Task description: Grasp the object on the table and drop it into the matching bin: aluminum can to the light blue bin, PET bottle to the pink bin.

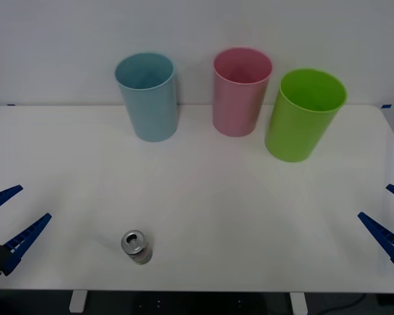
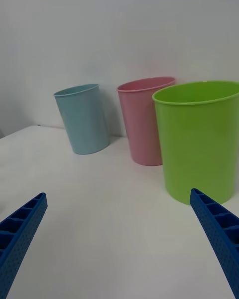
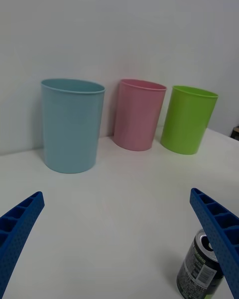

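small dark-bodied, silver-topped aluminum can (image 1: pixel 136 247) looks light, thin-walled, slippery; grip mid-body gently. left gripper (image 1: pixel 5 220) and right gripper (image 1: pixel 389 220) jaws wide open, empty.

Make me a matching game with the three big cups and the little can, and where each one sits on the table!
Things:
1. light blue bin
2. pink bin
3. lime green bin
4. aluminum can

Places:
A. middle of the back row
B. near front edge, toward the robot's left
C. robot's-left end of the row
D. robot's-right end of the row

Pairs: 1-C, 2-A, 3-D, 4-B
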`<state>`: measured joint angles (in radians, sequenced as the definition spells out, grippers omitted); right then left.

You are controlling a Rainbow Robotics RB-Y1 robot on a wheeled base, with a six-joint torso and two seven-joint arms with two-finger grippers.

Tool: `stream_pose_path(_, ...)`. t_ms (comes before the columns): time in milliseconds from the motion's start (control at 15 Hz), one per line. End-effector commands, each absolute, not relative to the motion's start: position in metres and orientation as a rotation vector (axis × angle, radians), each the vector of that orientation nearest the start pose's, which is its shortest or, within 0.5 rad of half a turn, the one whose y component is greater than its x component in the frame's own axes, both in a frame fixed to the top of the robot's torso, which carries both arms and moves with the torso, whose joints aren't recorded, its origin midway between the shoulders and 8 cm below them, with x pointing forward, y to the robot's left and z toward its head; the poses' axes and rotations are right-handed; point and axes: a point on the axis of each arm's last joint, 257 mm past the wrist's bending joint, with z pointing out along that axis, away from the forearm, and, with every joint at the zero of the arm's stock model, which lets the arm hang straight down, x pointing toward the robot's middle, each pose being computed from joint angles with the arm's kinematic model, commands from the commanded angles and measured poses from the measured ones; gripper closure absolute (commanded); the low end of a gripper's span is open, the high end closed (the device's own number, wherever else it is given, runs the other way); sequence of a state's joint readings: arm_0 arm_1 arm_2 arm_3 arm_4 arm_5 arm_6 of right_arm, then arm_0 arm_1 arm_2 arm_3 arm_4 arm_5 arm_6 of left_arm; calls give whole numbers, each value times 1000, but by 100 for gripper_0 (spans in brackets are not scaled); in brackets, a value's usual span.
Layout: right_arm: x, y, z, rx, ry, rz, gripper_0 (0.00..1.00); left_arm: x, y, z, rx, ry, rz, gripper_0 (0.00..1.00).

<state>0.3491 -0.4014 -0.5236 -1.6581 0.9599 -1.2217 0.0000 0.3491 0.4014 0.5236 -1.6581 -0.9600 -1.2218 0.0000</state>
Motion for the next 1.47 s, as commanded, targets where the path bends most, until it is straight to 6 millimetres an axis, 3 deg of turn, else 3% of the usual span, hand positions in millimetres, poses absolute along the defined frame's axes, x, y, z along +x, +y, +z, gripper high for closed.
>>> stream_pose_path(67, 342, -330, -169, -465, 1441, 567, 0, 342, 330, -169, 465, 1441, -567, 0)
stream_pose_path(133, 342, -330, -169, -465, 1441, 567, 0, 339, 335, -183, 418, 1465, -573, 0)
stream_pose_path(733, 342, -330, -169, -465, 1441, 567, 0, 334, 337, -187, 445, 1493, -580, 0)
stream_pose_path(1200, 342, -330, -169, -465, 1441, 567, 0, 332, 321, -215, 534, 1542, -575, 0)
stream_pose_path(1467, 342, -330, -169, -465, 1441, 567, 0, 331, 317, -248, 660, 1536, -588, 0)
